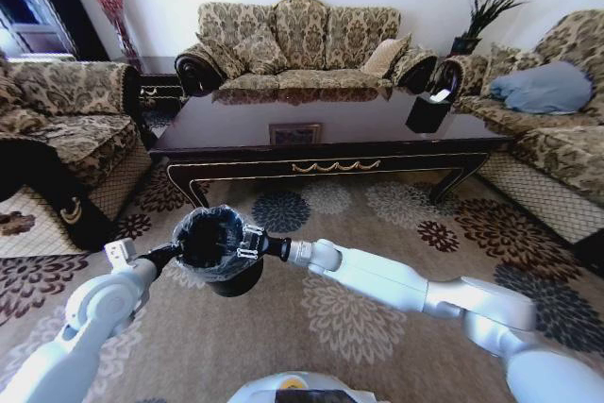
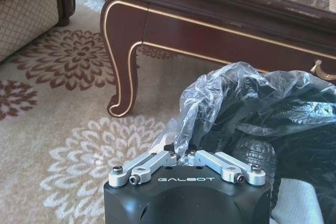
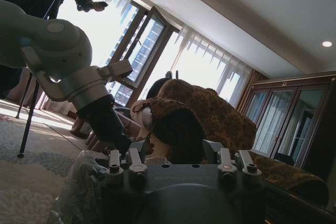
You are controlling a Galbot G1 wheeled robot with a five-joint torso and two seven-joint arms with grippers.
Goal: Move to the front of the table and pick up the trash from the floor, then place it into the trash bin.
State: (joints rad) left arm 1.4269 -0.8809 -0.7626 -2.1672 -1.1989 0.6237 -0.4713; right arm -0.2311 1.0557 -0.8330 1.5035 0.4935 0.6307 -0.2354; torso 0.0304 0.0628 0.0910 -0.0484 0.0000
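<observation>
Both arms reach inward to the small round black bag-lined trash bin (image 1: 219, 244), before the glossy dark wood table (image 1: 326, 150): left gripper (image 1: 176, 250) at nine o'clock pinches its crinkled liner; right gripper (image 1: 257, 244) at three o'clock, fingers opening.

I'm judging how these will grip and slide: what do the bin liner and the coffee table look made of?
The bin's liner looks like thin translucent grey plastic film: crinkled, with shiny highlights. The long low dark coffee table appears to be glossy lacquered wood, mirroring the sofa, with gold trim; whether it is solid or veneer can't be judged.
</observation>
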